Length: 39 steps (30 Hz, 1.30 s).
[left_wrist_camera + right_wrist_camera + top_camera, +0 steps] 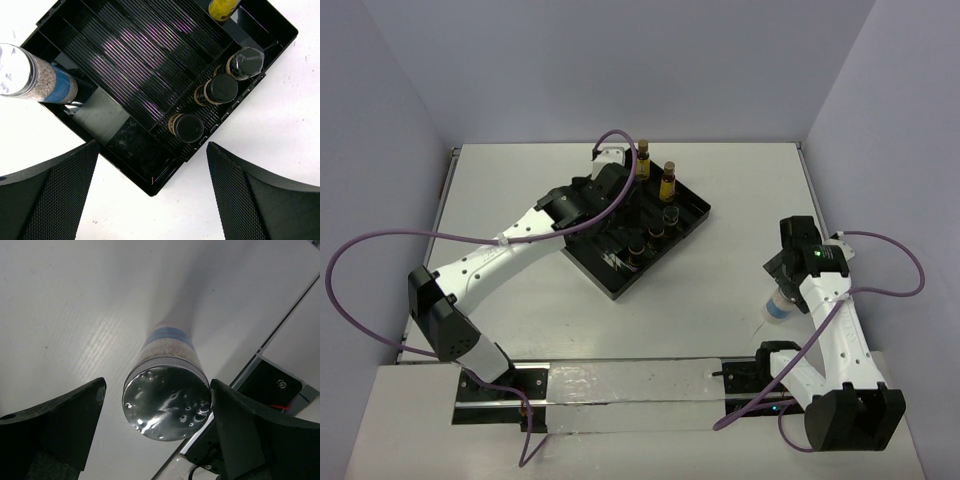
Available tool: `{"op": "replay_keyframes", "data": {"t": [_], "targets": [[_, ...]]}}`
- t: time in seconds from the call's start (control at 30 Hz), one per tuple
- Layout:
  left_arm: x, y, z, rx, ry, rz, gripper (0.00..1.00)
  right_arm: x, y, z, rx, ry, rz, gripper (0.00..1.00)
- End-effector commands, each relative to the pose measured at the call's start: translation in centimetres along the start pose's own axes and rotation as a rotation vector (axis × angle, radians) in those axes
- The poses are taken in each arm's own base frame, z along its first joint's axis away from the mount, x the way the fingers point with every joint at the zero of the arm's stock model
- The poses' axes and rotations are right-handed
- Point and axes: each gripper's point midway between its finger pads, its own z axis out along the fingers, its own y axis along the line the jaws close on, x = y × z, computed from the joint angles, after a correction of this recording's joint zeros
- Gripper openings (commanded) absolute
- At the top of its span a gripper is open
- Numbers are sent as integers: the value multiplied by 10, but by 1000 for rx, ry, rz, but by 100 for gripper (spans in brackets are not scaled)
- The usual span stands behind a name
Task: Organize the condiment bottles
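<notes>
A shallow black plastic tray with a glossy, finely ridged floor sits near the middle of a matte white table. In a narrow channel along one side of the tray, three short dark bottles with round black caps stand upright in a close row. The end cap looks wrapped in wrinkled film. Two amber-yellow bottles with brown caps stand at the tray's far edge. A taller clear bottle with a blue label, filled with small white beads, stands in a compartment on the opposite side of the tray from the dark row.

The left gripper hangs above a corner of the tray. Its black, mesh-textured fingers are spread wide with nothing between them. Every bottle in the tray stands clear of it, and the dark row is nearest, just ahead of one finger.

The right gripper is well apart from the tray, near the table's right edge. Its jaws stand wide, one on each side of a second tall blue-banded bottle with a shiny, dimpled silver lid, which stands upright on the bare table. A gap shows between the lid and one finger. The other finger sits close to the rim, and whether it touches cannot be told. The bottle is not clamped.
</notes>
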Motion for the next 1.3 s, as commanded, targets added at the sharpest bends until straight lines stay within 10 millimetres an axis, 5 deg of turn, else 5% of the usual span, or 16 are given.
{"op": "replay_keyframes", "data": {"t": [0.0,0.33,0.5,0.63,0.97,1.27], "targets": [[-7,1,3,1,-20,-8,97,-11,2,2,-2,-49,47,89],[-7,2,6,-14,-13,-4,96,-11,3,-4,-60,-65,67,58],[-17,22,-2,-54,-29,-27,97,-13,16,-10,-143,-67,36,24],[-32,47,-9,-81,-46,-73,96,-23,32,-20,-215,-81,1,11],[-67,157,-22,-225,-95,-290,96,-67,65,-64,-331,-148,-150,9],[-64,213,-23,-292,-76,-411,96,-113,139,-145,-617,-233,-201,9]]}}
